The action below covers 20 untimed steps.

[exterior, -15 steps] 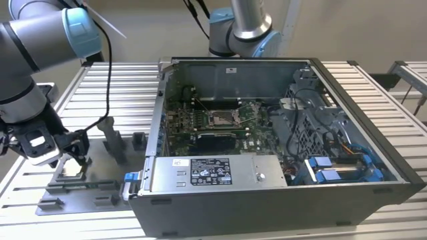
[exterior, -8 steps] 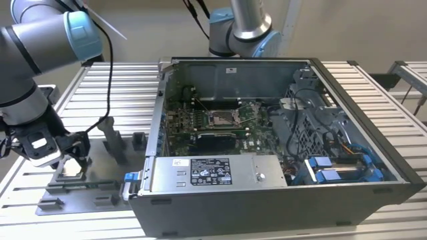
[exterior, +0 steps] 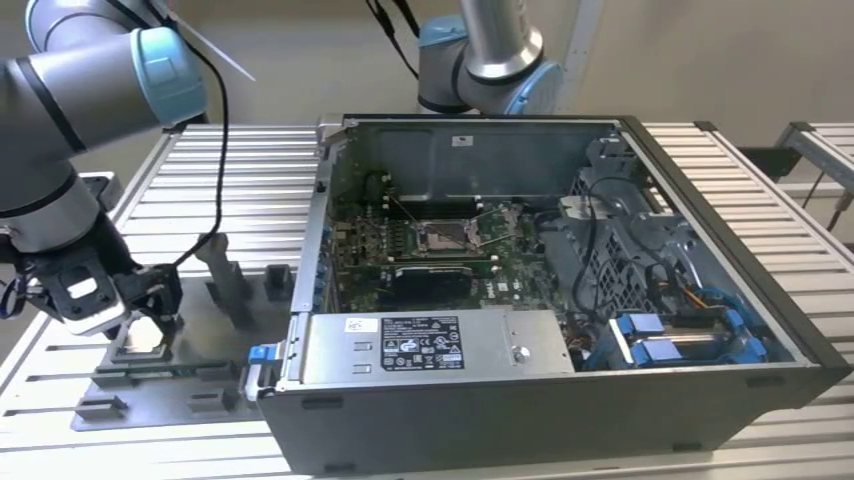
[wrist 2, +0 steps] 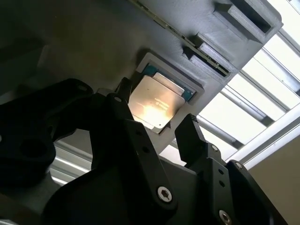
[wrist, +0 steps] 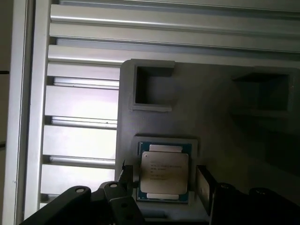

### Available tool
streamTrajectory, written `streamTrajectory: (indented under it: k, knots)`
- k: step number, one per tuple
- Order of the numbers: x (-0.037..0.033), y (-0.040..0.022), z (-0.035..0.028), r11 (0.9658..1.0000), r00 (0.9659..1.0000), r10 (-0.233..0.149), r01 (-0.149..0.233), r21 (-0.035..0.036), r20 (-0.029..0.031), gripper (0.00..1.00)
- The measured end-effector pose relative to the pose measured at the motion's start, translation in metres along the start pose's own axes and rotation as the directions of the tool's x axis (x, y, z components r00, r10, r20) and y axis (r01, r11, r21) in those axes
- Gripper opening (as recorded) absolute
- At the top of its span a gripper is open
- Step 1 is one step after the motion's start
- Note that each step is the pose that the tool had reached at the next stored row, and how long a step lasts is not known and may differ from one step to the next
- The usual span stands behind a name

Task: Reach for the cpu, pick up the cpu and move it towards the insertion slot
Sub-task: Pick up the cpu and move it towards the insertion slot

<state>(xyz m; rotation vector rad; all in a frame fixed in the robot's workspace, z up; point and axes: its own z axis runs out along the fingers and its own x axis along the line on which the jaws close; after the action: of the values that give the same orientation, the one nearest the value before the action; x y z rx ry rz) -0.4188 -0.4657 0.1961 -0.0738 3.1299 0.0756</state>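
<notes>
The cpu (wrist: 164,174) is a small square chip with a silvery top. It lies flat in a grey recessed holder (wrist: 165,139) on the fixture plate. My gripper (wrist: 164,180) hangs low over it, open, with one black finger on each side of the chip and a narrow gap left at both edges. In the second wrist view the cpu (wrist 2: 154,99) shines between the fingertips (wrist 2: 189,125) of my gripper (wrist 2: 157,104). In the exterior view my gripper (exterior: 138,312) is at the left, over the grey plate. The insertion slot (exterior: 445,236) sits inside the open computer case, well to the right.
The grey fixture plate (exterior: 200,360) carries blocks and upright posts (exterior: 227,280) close to my gripper. The open computer case (exterior: 534,400) stands high to the right of the plate. A second robot arm (exterior: 481,60) rises behind the case. A ribbed metal table lies underneath.
</notes>
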Motion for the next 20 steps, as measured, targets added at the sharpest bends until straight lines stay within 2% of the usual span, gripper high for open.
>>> streamTrajectory:
  k: [20]
  knots:
    - [0.0, 0.0008, 0.007, 1.0, 1.0, 0.0, 0.0, -0.0001, 0.0002, 1.0]
